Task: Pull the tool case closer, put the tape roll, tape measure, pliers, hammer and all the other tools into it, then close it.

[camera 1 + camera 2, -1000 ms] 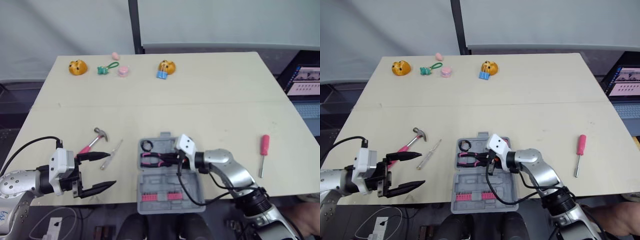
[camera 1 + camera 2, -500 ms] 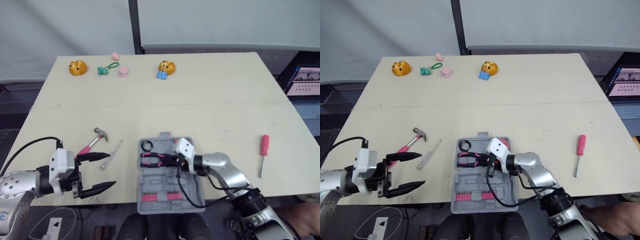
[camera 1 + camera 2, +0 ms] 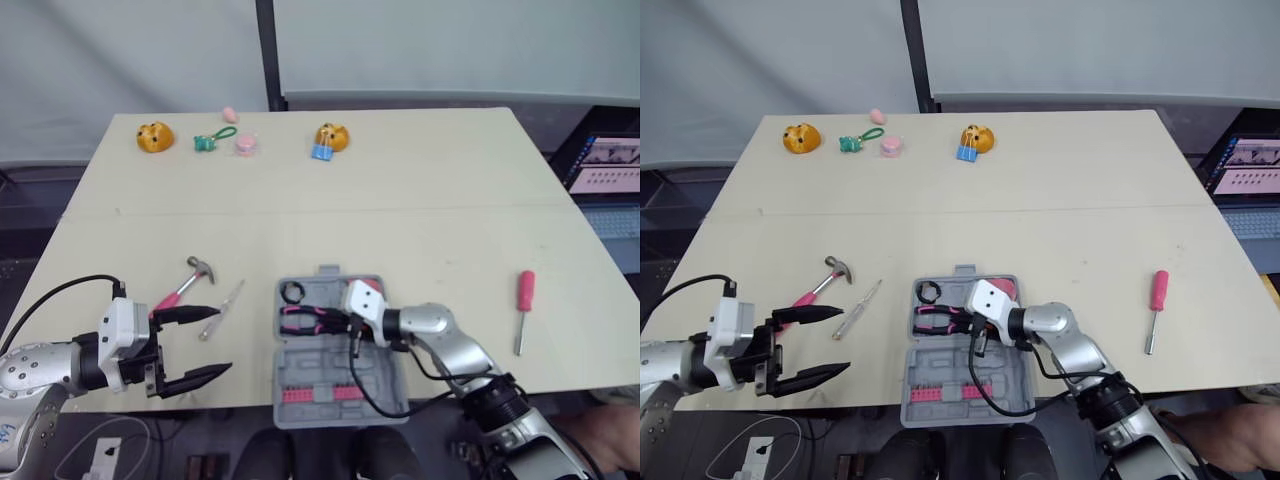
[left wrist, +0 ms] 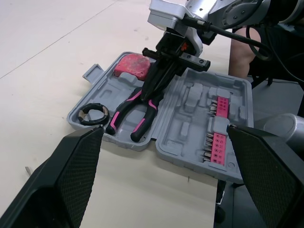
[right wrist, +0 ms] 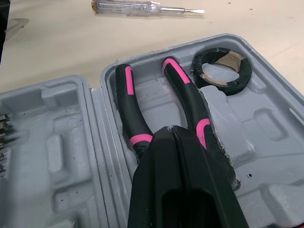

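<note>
Right gripper (image 5: 172,130), fingers pressed together, tips over the hinge of the pliers (image 5: 126,102), which lie in the open tool case (image 4: 187,111); tape roll (image 3: 293,292) sits just past the handles. Left gripper (image 3: 224,340) is spread wide and empty, with the hammer (image 3: 185,283) on the table near it.

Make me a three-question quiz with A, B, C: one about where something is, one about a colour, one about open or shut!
1. Where is the hammer? A. on the table, left of the tool case B. inside it C. in a gripper
2. The screwdriver right of the case has what handle colour? A. green B. red C. blue
3. The left gripper is A. shut B. open C. holding the hammer
Answers: A, it lies on bare table; B, plainly red; B, its fingers spread wide.
</note>
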{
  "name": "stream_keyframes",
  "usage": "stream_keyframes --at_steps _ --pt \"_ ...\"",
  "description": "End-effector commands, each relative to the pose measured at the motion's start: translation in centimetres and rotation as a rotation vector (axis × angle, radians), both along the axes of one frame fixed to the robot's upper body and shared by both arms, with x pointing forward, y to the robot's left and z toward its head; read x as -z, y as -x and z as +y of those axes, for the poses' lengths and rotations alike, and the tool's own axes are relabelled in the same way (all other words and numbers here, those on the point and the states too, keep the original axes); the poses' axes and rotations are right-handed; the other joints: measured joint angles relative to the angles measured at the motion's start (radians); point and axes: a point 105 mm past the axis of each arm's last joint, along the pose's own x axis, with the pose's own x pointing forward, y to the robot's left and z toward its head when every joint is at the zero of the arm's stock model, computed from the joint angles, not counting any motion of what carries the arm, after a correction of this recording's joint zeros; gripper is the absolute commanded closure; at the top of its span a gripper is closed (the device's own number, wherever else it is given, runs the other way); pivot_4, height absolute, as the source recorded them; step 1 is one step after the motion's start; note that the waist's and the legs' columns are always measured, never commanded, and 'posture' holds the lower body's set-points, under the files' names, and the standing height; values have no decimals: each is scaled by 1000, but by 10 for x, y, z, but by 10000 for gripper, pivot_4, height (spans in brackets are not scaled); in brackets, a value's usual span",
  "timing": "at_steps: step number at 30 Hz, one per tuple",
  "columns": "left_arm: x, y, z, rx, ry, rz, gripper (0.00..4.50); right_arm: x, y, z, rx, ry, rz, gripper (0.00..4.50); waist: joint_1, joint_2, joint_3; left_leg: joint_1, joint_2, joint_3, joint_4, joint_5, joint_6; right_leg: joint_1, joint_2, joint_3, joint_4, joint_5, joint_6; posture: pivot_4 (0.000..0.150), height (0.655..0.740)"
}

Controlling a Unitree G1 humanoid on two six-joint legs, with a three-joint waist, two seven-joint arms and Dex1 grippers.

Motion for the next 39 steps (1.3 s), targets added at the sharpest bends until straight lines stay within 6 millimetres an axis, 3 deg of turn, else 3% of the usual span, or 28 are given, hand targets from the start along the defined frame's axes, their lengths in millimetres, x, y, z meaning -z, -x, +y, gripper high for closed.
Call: stream_keyframes --at_steps 1,8,16,18,23,29,34,39 --pt "-6 2 -2 11 -17 -32 0 48 3 -23 79 178 98 44429 0 -1 -1 0 0 0 0 0 0 0 0 0 0 0 0 1500 6677" --pt "-6 2 -3 10 -13 -32 0 61 6 -28 90 226 129 44429 0 -5 -9 2 0 0 0 0 -2 1 0 0 1 -1 -2 1500 6677" --pt "-5 2 -3 13 -13 -29 0 56 5 -28 101 203 131 44429 0 -6 -15 2 0 -1 0 0 -2 1 0 0 1 -1 -3 1500 6677" --pt "-6 1 -4 23 -14 -32 0 41 1 -30 118 175 104 44429 2 -5 -15 2 0 -1 0 0 -2 1 0 0 1 -1 -3 1500 6677" --pt "-17 -15 -8 29 22 -61 0 -39 1 -47 156 62 -13 44429 33 1 -11 -2 -2 -2 2 -1 0 0 -2 0 0 -1 -2 1500 6677" --pt "-2 -15 2 16 -4 -29 0 -96 34 -78 206 -94 -78 44429 25 4 -7 -3 0 -2 -1 -2 0 0 1 -2 -2 -1 -2 1500 6677" --pt "19 -11 12 -79 -6 42 0 -75 76 -126 315 -17 11 44429 30 5 -2 -2 0 -1 -3 -1 0 1 1 -2 -5 -1 -2 1500 6677" --pt "34 2 21 -127 -7 94 0 -50 106 -155 421 -3 142 44429 36 2 0 -1 1 -2 -2 -2 1 3 1 -1 -6 -1 -1 1500 6677"
